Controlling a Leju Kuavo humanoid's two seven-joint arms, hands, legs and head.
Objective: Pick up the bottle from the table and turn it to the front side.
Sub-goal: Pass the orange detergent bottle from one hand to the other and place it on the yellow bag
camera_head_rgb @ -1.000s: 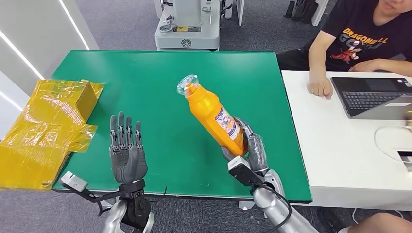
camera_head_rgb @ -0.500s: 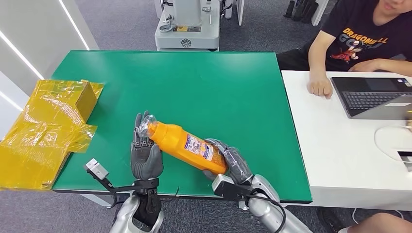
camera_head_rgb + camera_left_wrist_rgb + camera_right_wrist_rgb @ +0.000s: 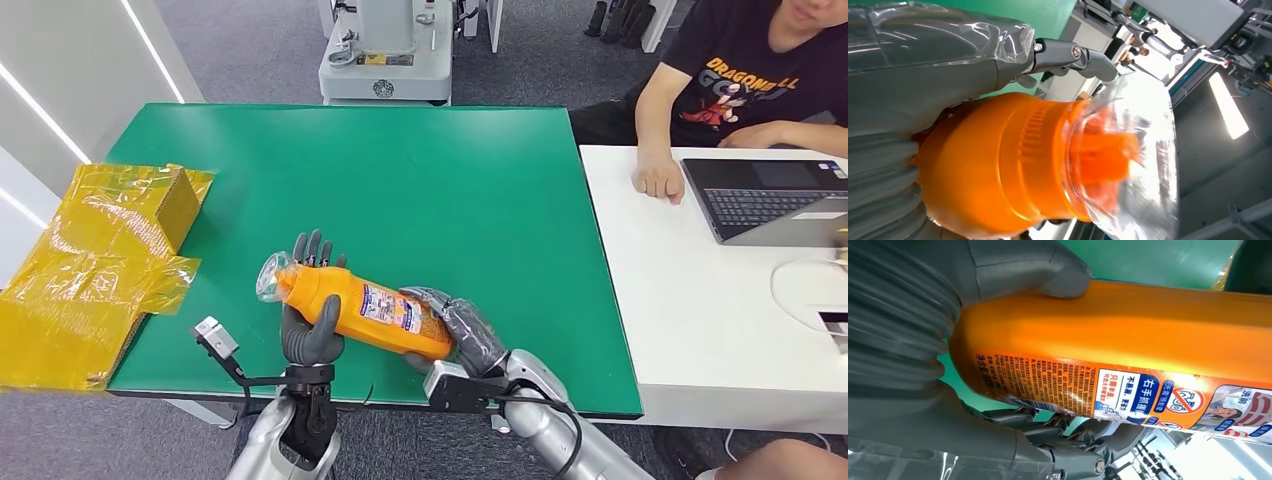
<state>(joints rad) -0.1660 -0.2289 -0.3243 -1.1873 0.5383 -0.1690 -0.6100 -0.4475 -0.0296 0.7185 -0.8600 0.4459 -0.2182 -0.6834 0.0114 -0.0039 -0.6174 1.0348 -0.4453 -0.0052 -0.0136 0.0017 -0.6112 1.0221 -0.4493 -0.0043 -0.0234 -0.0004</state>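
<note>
An orange bottle (image 3: pixel 365 310) with a printed label and a clear cap lies almost level above the green table's (image 3: pixel 420 180) near edge, cap toward my left. My right hand (image 3: pixel 465 335) grips its base end, thumb on one side and fingers curled under, as the right wrist view shows on the bottle (image 3: pixel 1128 335). My left hand (image 3: pixel 308 335) takes the neck end: its fingers (image 3: pixel 315 250) stand straight up behind the bottle and its thumb lies across the front. The left wrist view shows the bottle's shoulder (image 3: pixel 1013 160) and clear cap (image 3: pixel 1143 150) against that hand.
Cardboard boxes wrapped in yellow tape cover the table's left edge. A white table (image 3: pixel 690 300) adjoins on the right, with a laptop (image 3: pixel 770 195) and a seated person (image 3: pixel 740 80) resting a hand on it. A grey machine base (image 3: pixel 385 50) stands beyond the far edge.
My right hand swung the bottle from upright-tilted down to nearly level and leftward. My left hand moved right and took the neck end, its thumb now across the bottle.
</note>
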